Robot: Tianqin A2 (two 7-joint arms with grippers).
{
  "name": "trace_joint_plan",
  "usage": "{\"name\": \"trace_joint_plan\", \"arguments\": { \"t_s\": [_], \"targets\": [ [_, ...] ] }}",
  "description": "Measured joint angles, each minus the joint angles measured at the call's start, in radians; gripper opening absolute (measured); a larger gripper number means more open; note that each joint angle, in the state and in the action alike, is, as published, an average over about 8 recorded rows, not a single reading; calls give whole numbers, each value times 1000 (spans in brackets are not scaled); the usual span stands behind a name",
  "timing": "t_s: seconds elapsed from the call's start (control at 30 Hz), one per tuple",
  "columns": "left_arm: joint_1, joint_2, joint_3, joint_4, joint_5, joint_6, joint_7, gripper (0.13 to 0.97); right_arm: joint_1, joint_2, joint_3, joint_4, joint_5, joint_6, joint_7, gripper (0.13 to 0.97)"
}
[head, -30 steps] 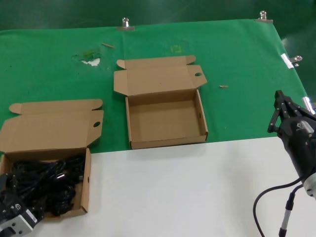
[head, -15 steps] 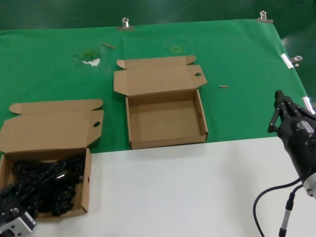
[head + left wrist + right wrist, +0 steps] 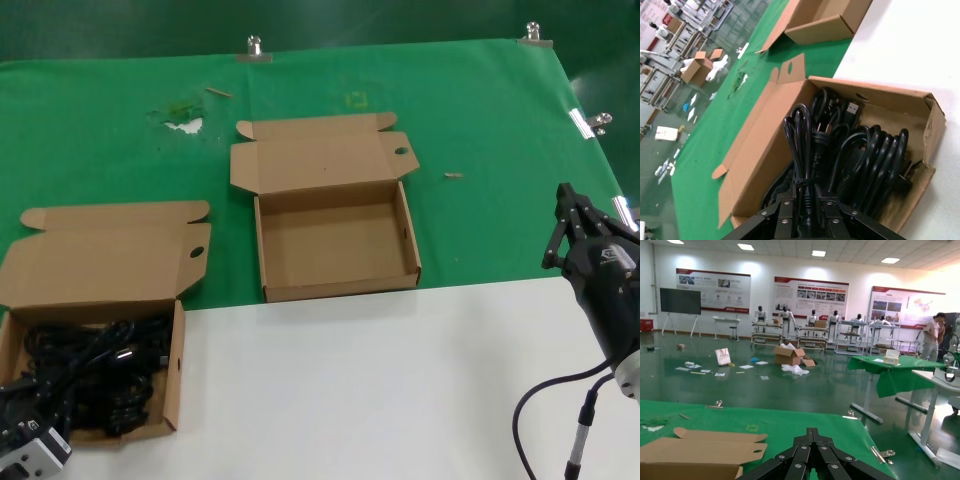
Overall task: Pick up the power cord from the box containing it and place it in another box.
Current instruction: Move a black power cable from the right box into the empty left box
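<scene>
so I'm gripping the power cord [image 3: 802, 150] in my left hand [image 3: 805, 210], clamped on it in its box [image 3: 760, 150], while the other box [image 3: 335, 240] is sitting bare, right hand [image 3: 578, 232] idling closed.

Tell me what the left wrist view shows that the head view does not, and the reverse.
Only the left wrist view shows the left gripper shut on one thin black power cord, still in the heap of black cords. Only the head view shows the idle right gripper over the green cloth and the floor of the empty brown cardboard box. Both show the brown cardboard box holding the cords and the white table.
</scene>
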State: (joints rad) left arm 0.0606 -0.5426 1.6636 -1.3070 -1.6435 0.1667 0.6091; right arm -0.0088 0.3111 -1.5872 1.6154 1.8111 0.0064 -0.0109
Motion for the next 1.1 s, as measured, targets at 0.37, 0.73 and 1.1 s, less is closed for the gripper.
{"name": "trace_joint_plan", "arguments": {
  "t_s": [0.37,0.73,1.1],
  "targets": [
    [74,-43,-35,-159,3,-21,-87,202,0,0,0,0,0,0,0,138],
    [54,46,-55,-392,-28,-13,-160,199,0,0,0,0,0,0,0,138],
    [-156,314,-41,-414,376,127,-420,199,0,0,0,0,0,0,0,138]
  ]
}}
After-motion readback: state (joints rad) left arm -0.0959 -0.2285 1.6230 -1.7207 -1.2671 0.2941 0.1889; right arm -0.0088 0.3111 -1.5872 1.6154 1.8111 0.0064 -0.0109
